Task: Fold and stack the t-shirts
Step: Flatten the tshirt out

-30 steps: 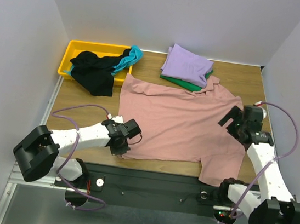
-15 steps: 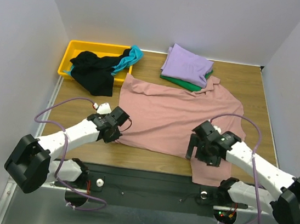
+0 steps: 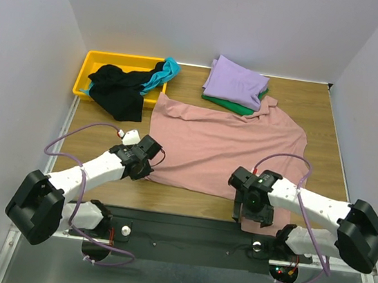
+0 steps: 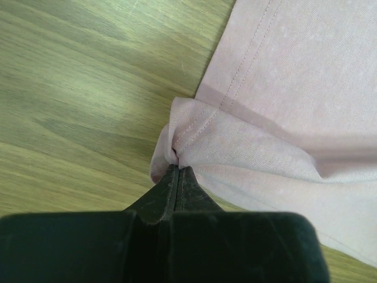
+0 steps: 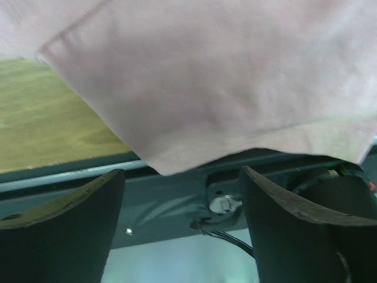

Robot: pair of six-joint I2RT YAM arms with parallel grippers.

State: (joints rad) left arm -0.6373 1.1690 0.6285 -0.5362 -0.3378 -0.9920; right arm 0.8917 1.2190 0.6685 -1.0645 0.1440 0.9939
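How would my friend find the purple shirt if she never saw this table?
Look along the far edge of the wooden table, right of the yellow bin. The purple shirt tops a small folded pile there. It lies over a green shirt, and unlike the big pink shirt spread out beside it, it is folded.

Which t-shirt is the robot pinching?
The pink t-shirt, spread out mid-table: the left pincer is shut on its corner. The lavender one and green one lie folded at the back, untouched.
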